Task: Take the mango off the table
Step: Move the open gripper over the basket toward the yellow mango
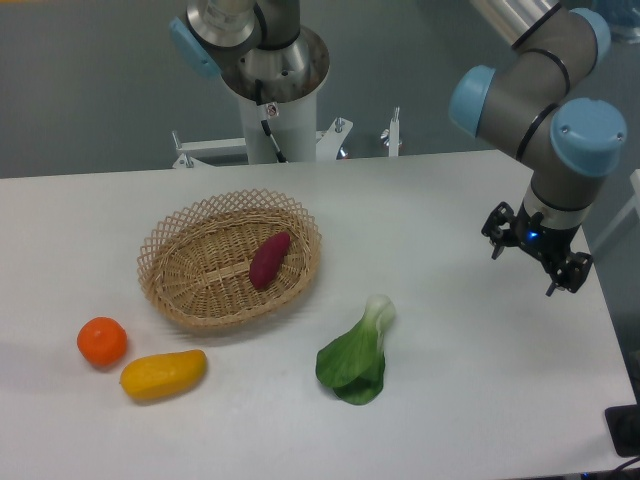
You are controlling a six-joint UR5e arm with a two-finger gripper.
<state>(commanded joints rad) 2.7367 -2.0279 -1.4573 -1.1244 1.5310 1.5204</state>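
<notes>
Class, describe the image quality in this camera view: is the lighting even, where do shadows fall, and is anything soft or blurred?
Fixed camera: even, diffuse lighting on the table, no strong glare; a faint shadow sits left of the orange and mango; fruit and basket look sharp; the small dark end effector is hard to resolve.

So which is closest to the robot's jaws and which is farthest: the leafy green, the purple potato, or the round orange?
From the gripper, far right:
1. Leafy green, front middle of the table.
2. Purple potato, in the basket.
3. Round orange, far left, beside the mango.
</notes>
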